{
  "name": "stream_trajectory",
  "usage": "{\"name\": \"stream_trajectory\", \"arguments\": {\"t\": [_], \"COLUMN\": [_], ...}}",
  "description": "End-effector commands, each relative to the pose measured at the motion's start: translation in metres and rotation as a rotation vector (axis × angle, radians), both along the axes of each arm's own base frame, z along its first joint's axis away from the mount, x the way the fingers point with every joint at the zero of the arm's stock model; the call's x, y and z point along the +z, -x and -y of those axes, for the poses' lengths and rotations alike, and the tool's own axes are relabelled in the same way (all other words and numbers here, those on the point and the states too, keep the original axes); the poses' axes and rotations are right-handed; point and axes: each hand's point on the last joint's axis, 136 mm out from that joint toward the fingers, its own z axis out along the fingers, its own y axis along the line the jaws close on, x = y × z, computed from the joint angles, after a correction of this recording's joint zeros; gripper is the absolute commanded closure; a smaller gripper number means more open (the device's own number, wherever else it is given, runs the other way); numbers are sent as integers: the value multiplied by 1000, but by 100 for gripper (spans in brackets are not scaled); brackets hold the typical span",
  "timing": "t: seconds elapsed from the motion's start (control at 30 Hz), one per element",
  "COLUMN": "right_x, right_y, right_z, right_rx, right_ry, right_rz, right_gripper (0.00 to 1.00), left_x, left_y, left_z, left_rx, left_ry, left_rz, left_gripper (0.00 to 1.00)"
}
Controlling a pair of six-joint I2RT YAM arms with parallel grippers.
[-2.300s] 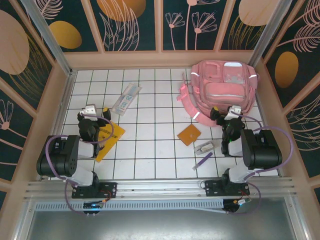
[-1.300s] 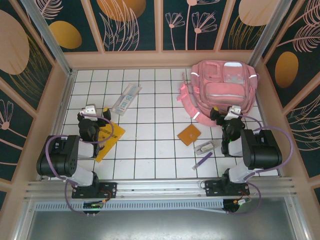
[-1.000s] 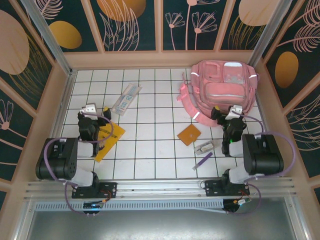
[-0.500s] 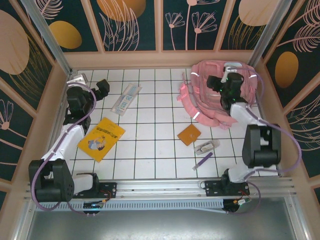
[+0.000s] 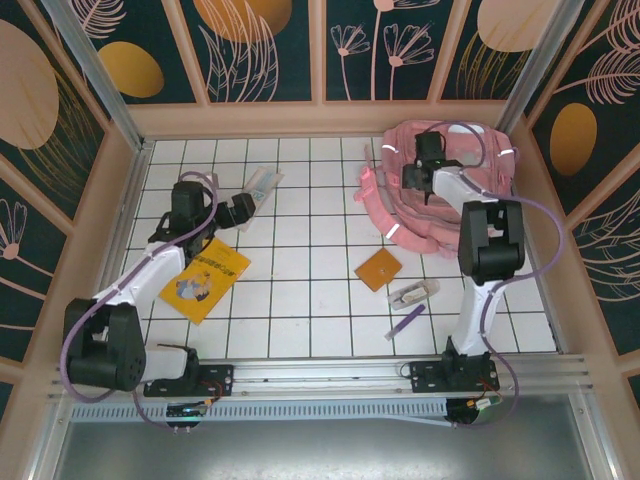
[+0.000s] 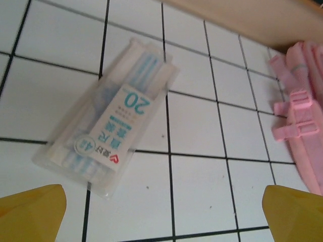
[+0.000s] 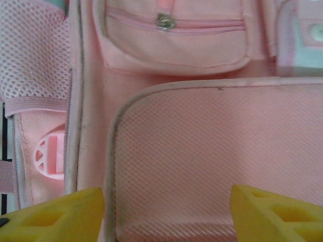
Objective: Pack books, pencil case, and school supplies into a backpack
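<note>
Thin yellow-orange booklet with dark print (image 5: 205, 278): flat on the white gridded table (image 5: 300, 310), near-left, just this side of my left arm; not packed

My left gripper (image 5: 240, 207): jaws wide apart, holding nothing; in the wrist view (image 6: 161, 217) both yellow fingertips (image 6: 30, 212) sit at the bottom corners with bare tile between them

Long clear-whitish ruler set with blue markings (image 6: 108, 143): flat on the table just ahead of my left fingertips, nearer the left finger than the right; from above (image 5: 265, 180) its far end shows past the gripper

Axis, my judgement: the ruler set's long axis runs on a diagonal, oblique to the line between my fingers, so the wrist wants turning before I drop across the narrow width; the left arm is much the nearer

Small flat orange square booklet (image 5: 378, 268): mid-table, well apart from both grippers

Short purple pen-like stick (image 5: 405, 321): nearest my bases, just beside the grey item

Small whitish-grey chunky item (image 5: 412, 293): between the square booklet and the right arm's base

My right gripper (image 5: 425, 165): over the backpack; at the wrist (image 7: 164, 214) the fingers stand apart with mesh panel between, nothing clamped

Large soft pink backpack (image 5: 415, 222): far-right corner, front pocket zip (image 7: 164, 21) closed
</note>
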Motion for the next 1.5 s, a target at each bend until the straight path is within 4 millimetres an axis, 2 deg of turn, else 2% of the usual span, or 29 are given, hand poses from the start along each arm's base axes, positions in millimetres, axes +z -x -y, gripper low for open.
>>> {"name": "stream_trajectory", "arguments": {"t": [0.0, 0.13, 0.23, 0.3, 0.37, 0.43, 0.53, 0.57, 0.63, 0.7, 0.77, 0.9, 0.97, 1.07, 1.23, 1.33, 1.37, 1.47], "right_x": [-12, -21, -29, -35, -38, -36, -30, -25, -9, 17, 54, 109, 128, 143, 170, 189, 197, 211], "right_y": [7, 6, 9, 10, 11, 9, 3, 1, -4, -9, -13, -12, -10, -9, -9, -10, -8, -5], "right_z": [-5, -14, -4, 9, 14, 13, 2, -2, -14, -30, -46, -74, -88, -103, -124, -134, -140, -151], "right_rx": [24, 30, -11, -41, -47, -38, -5, -1, 28, 57, 107, 214, 265, 325, 365, 352, 363, 361], "right_ry": [76, 100, 210, 294, 332, 324, 280, 260, 199, 111, 21, -104, -124, -101, -137, -198, -230, -292], "right_rz": [-89, -144, -178, -183, -186, -172, -151, -136, -96, -25, 71, 196, 235, 263, 300, 330, 336, 349], "right_gripper": [30, 26, 31, 50, 67, 71, 95, 100, 100, 100, 100, 100, 100, 100, 100, 100, 100, 100], "left_x": [-22, -25, -28, -31, -33, -34, -32, -32, -31, -27, -18, 2, 12, 22, 8, -12, -26, -35], "left_y": [5, 4, 6, 7, 9, 9, 9, 8, 7, 5, 3, 1, -1, -5, -10, -16, -17, -33], "left_z": [4, 13, 14, 12, 12, 13, 13, 13, 13, 20, 37, 76, 94, 116, 147, 158, 161, 170], "left_rx": [12, -9, -7, 7, 14, 16, 14, 16, 24, 15, -27, -122, -162, -206, -246, -219, -208, -197], "left_ry": [31, 39, 31, 31, 35, 38, 34, 31, 39, 85, 198, 374, 380, 394, 464, 482, 485, 484], "left_rz": [-104, -128, -131, -136, -143, -150, -152, -155, -163, -166, -160, -152, -139, -121, -173, -218, -252, -273], "left_gripper": [1, 1, 1, 1, 1, 1, 1, 1, 1, 1, 1, 3, 2, 4, 8, 17, 20, 29]}}
